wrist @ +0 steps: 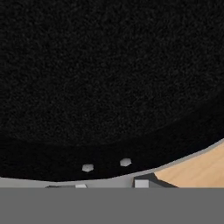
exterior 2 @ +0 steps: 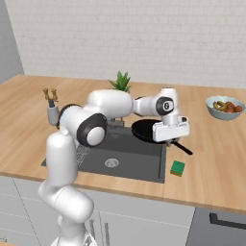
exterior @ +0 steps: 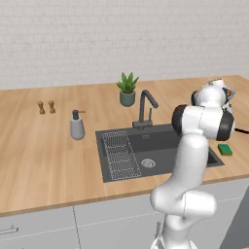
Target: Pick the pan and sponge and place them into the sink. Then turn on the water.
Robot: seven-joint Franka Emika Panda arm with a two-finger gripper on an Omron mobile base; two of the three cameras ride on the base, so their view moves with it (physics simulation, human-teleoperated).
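No legible text, labels, brands, numbers or signs on any surface or object in view.

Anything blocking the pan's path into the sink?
Nothing visible. The claw holds the pan at the sink's right edge; the basin below is open, and the wire rack sits at the far left side.

The round black pan is showing a matt, finely grained surface. The light wooden table is looking smooth and satin. The dark grey recessed sink is appearing matt, holding a thin metal wire rack.
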